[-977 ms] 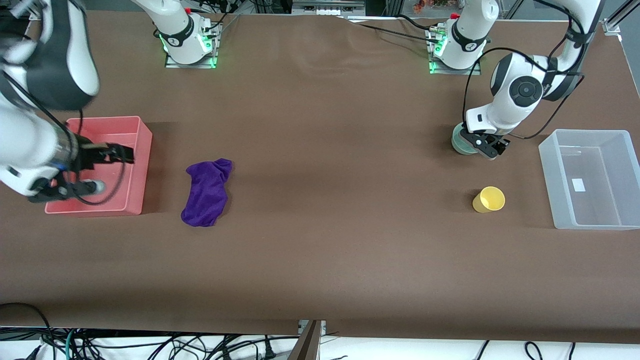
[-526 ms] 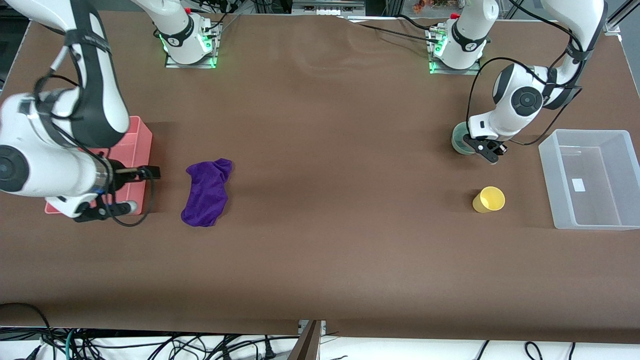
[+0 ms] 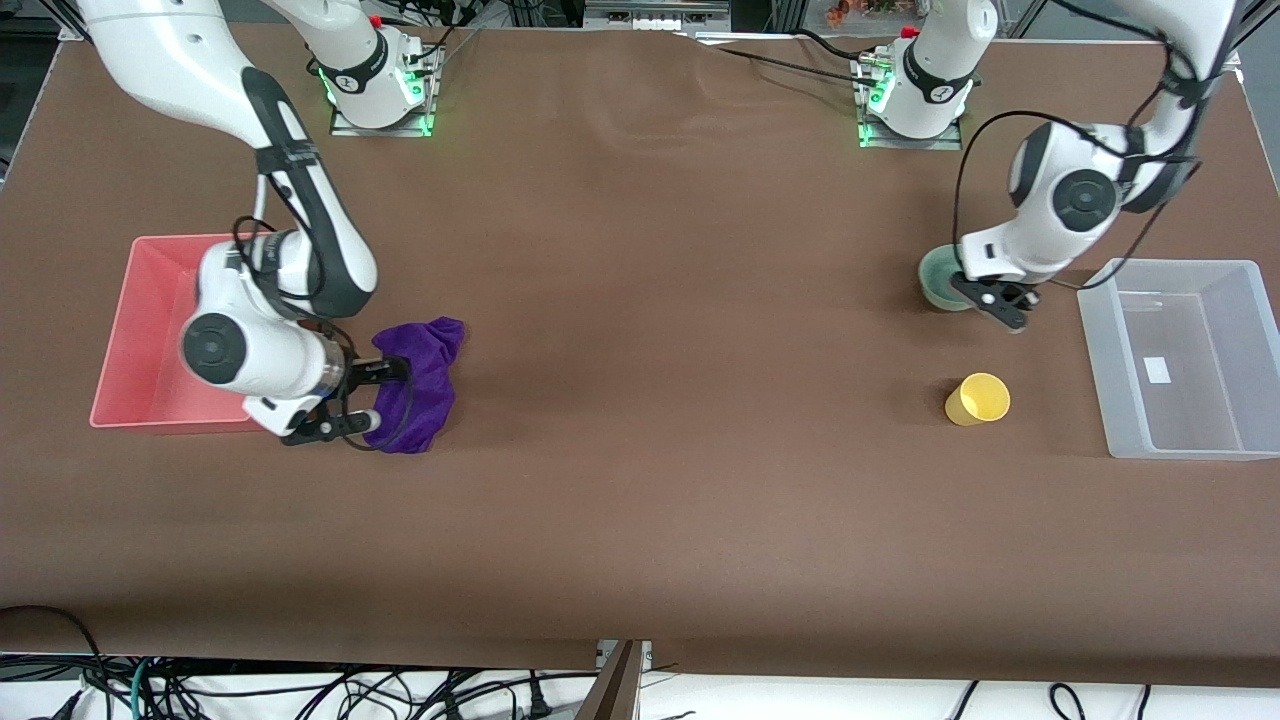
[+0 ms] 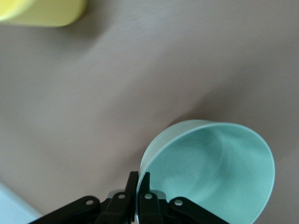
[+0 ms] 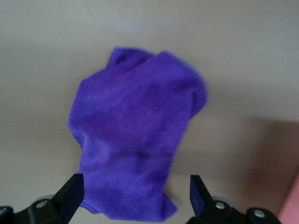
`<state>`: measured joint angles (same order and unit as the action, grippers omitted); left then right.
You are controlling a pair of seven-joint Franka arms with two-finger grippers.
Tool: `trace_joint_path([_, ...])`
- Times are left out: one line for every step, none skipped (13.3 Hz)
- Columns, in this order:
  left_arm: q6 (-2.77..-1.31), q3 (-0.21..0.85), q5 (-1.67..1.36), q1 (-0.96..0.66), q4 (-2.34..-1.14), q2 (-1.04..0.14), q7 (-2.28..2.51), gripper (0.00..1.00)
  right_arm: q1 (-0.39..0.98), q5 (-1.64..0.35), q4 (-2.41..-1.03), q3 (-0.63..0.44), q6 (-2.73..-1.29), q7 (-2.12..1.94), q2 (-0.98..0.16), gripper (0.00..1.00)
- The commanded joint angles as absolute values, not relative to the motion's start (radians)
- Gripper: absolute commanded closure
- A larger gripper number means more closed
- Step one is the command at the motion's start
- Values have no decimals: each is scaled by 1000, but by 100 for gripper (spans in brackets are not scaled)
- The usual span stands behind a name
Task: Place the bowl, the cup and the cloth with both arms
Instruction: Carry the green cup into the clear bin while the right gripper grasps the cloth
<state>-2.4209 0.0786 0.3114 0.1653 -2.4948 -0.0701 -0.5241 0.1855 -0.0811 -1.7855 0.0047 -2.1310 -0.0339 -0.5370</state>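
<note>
The pale green bowl (image 3: 938, 277) is near the left arm's end of the table. My left gripper (image 3: 975, 292) is shut on its rim, one finger inside and one outside; the left wrist view shows the bowl (image 4: 210, 172) tilted in the gripper (image 4: 138, 179). The yellow cup (image 3: 978, 399) stands nearer the front camera than the bowl and also shows in the left wrist view (image 4: 42, 11). The purple cloth (image 3: 418, 380) lies flat beside the red bin. My right gripper (image 3: 380, 393) is open over the cloth's edge, with its fingers either side of the cloth (image 5: 135, 135) in the right wrist view (image 5: 135, 189).
A red bin (image 3: 150, 330) sits at the right arm's end of the table, close beside the cloth. A clear plastic bin (image 3: 1185, 355) sits at the left arm's end, beside the bowl and cup. The brown tabletop stretches between them.
My right arm has swung from over the red bin across to the cloth. My left gripper has closed on the bowl, nudging it a little toward the clear bin.
</note>
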Motion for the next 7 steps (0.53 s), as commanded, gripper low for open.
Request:
trace_joint_path([-2152, 78, 318, 253, -2254, -55, -653, 100, 196, -98, -1824, 25, -2164, 46, -554, 0])
trace_joint_path([-2067, 78, 318, 303, -2147, -93, -705, 100, 198, -98, -1842, 25, -2192, 48, -563, 0])
trace_joint_path([-2007, 78, 318, 351, -2041, -135, -754, 100, 198, -98, -1859, 26, -2222, 49, -568, 0])
trace_joint_path([-1967, 80, 316, 411, -1940, -188, -799, 100, 198, -98, -1871, 29, -2247, 49, -575, 12])
trace_joint_path([-1945, 80, 316, 458, -1858, -236, -833, 100, 199, -98, -1879, 29, -2250, 48, -581, 45])
trace_joint_path([-1941, 80, 316, 492, -1789, -283, -863, 100, 202, -98, -1881, 31, -2244, 48, -586, 78])
trace_joint_path([-1944, 80, 314, 532, -1731, -345, -880, 100, 204, -97, -1879, 31, -2241, 48, -591, 98])
